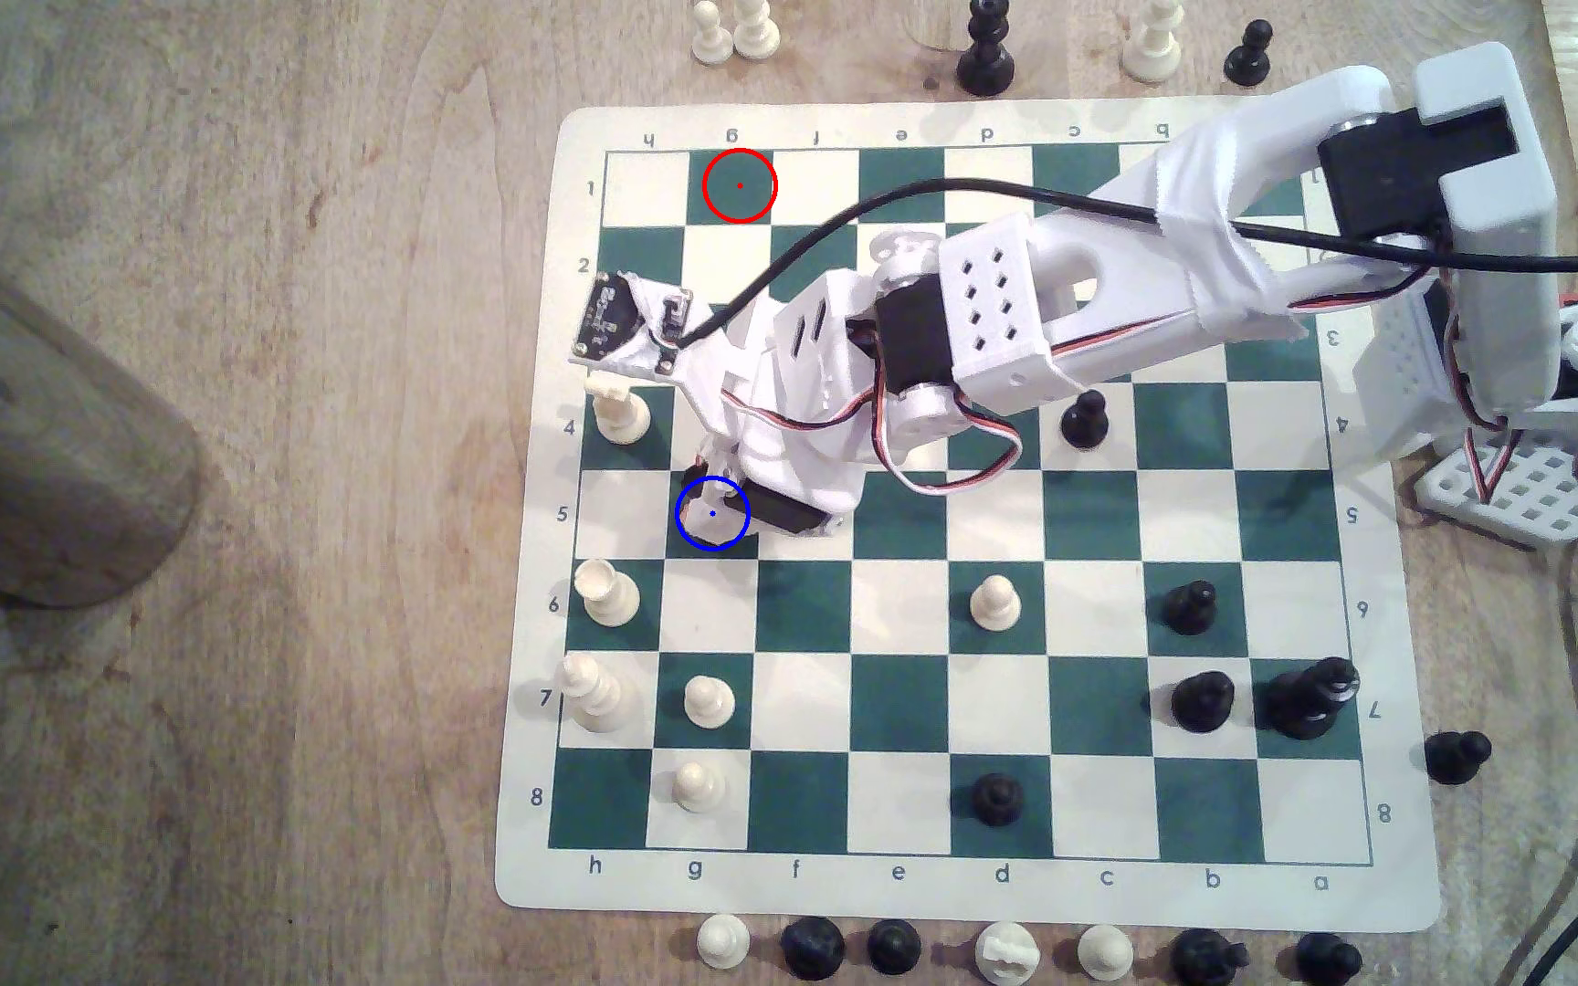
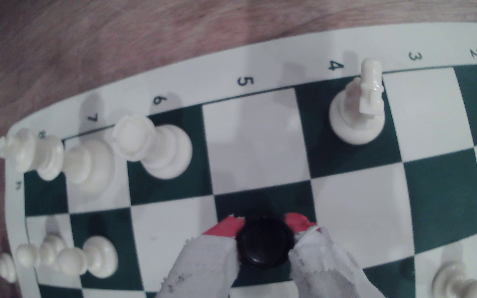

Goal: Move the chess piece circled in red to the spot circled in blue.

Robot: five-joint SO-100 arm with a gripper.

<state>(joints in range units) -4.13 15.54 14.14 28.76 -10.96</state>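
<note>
Board [image 1: 1468,882] flat on wooden worktop [image 1: 292,474], spare pieces lined off its near and far edges. Gripper [image 2: 264,245] clamped on black chess piece [image 2: 264,246], fingers [image 2: 203,266] cloth-wrapped, red-tipped. Piece sits over blue-ringed spot [image 1: 712,513], dark square g5; contact with board unclear. Neighbouring h5, f5 bare; white knight [image 1: 619,412] near on h4. Arm [image 1: 1146,237] stretched across board from exterior view's right, wrist pitched down.

White printed arm [image 1: 1146,256] with black servo blocks, a black cable, red-white-black wires (looped near the wrist); pincer [image 2: 264,243] fingers [image 2: 203,266] wrapped in white, apparently red-tipped tape.
</note>
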